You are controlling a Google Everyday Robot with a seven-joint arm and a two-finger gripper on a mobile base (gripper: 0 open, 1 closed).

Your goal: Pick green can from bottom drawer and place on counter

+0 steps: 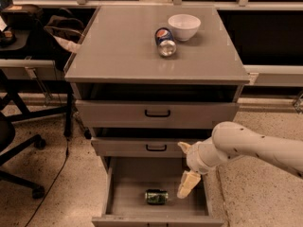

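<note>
Lying on its side on the floor of the open bottom drawer [110, 193], the green can [156, 196] sits near the drawer's front edge, about midway across, with its long axis running left to right. The claw [182, 170] hangs over the right part of the same drawer, just beside the can on its right and not touching it. Its two pale fingers stand well apart. The lower finger [188, 184] points down into the drawer with its tip close to the can's right end, and the upper one [183, 147] juts up and to the left in front of the middle drawer [123, 147]. The lower tip seems to sit a little above the drawer floor, though that is hard to judge from this angle. The white arm [255, 148] reaches in from the right edge at about the height of the middle drawer.

The middle drawer and the top drawer [113, 113] rise in steps behind, each with a black handle at its centre. Over them spreads the table [123, 46], a broad glossy grey top. Toward its back, just right of centre, a blue-and-red can [165, 41] lies on its side with its silver end toward the camera. A white bowl [184, 26] stands upright just behind it and to the right. At the left, on the speckled floor, part of a black office chair [9, 141] shows.
</note>
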